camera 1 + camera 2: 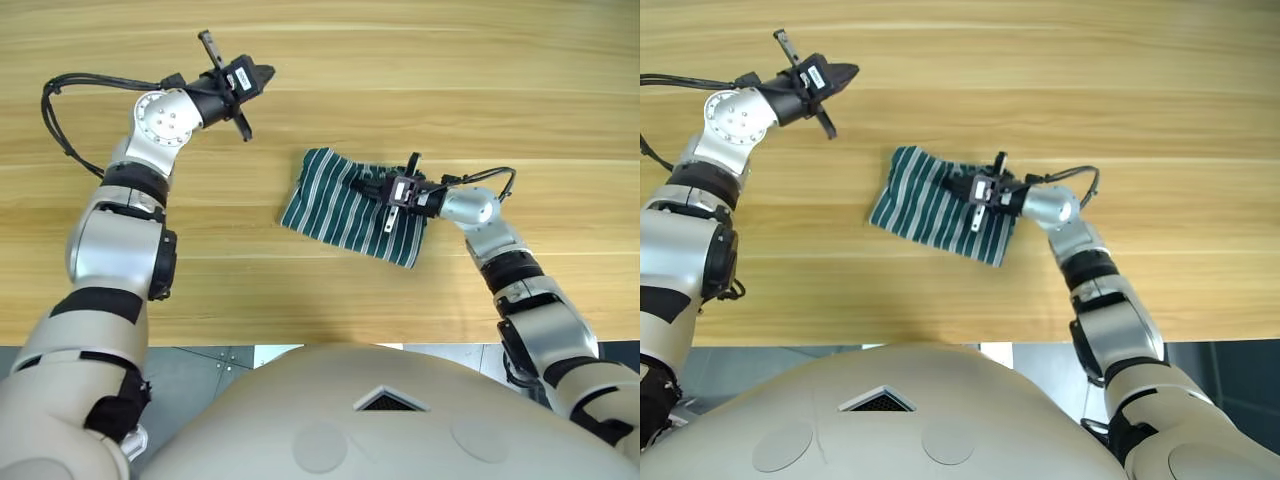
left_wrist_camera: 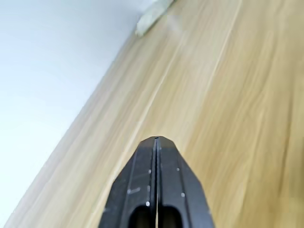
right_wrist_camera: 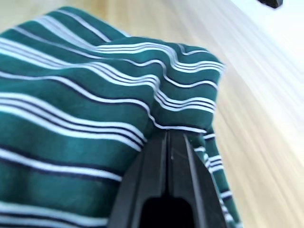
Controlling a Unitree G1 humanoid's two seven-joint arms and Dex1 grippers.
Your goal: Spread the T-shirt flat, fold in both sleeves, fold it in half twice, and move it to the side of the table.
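Plainly the T-shirt (image 1: 330, 205) is soft, light cloth. It lies folded into a small green striped packet near the middle of the table (image 1: 450, 60), a little to the robot's right. Being limp, it will likely sag and come unfolded if lifted by a single layer. A safer hold would pinch all the layers together at a folded edge, or the packet could be slid along the wood, which looks smooth enough.

The right gripper (image 1: 358, 183) lies low across the top of the packet, reaching in from its right edge with the forearm nearly level. Its fingers are closed together, and in the right wrist view the cloth bunches at their tips, so it seems to pinch a fold.

The left gripper (image 1: 262, 73) hangs above bare wood on the far left, well apart from the shirt. Its fingers are pressed together on nothing, and its elbow is bent outward.
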